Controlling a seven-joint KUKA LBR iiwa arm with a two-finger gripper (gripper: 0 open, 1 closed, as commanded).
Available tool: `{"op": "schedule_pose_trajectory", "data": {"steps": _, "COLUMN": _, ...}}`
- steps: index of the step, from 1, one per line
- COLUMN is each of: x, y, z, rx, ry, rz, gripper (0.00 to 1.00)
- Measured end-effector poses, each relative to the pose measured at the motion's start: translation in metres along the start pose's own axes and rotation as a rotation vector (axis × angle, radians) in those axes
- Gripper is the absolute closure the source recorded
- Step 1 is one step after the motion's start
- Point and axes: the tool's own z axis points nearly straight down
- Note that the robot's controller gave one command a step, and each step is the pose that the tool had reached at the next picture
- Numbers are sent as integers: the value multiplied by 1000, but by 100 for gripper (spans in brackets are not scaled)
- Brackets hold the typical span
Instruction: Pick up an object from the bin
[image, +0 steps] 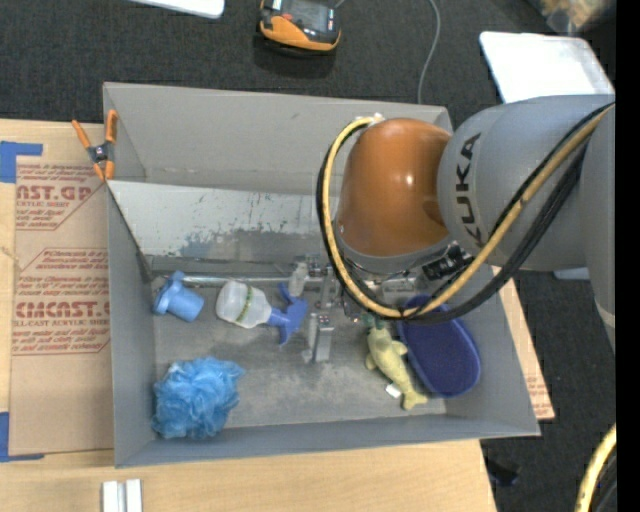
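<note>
Gripper (313, 315) hangs low in the bin (200, 150), just beside the blue cap (290, 320) of a clear bottle (240, 303) lying mid-floor. Whether it is open or holds anything is hard to tell. It should drop straight over that cap.

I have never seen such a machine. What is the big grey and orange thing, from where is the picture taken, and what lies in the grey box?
It is a robot arm with an orange dome-shaped cover, reaching in from the right. One camera looks down from above, slightly sideways. The box is a grey metal bin of loose things. The arm's hand hangs low in the bin's middle, beside a small blue plastic piece and a whitish plastic bottle. Further left lies a blue cup-like plastic piece; at the front left, a fluffy light-blue bath sponge; at the right, a yellow-green soft toy beside a dark blue oval pad. Whether the hand holds anything I cannot tell.
</note>
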Motion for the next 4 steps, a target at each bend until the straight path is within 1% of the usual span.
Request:
{"op": "schedule_pose_trajectory", "data": {"steps": 1, "x": -2, "y": -1, "z": -5, "rx": -1, "ry": -8, "rz": 1, "gripper": 0}}
{"op": "schedule_pose_trajectory", "data": {"steps": 2, "x": -38, "y": 20, "z": 76, "rx": -1, "ry": -14, "rz": -85, "gripper": 0}}
{"op": "schedule_pose_trajectory", "data": {"steps": 3, "x": -48, "y": 27, "z": 47, "rx": 1, "ry": -17, "rz": -289, "gripper": 0}}
{"op": "schedule_pose_trajectory", "data": {"steps": 4, "x": -34, "y": 45, "z": 78, "rx": -2, "ry": -11, "rz": -87, "gripper": 0}}
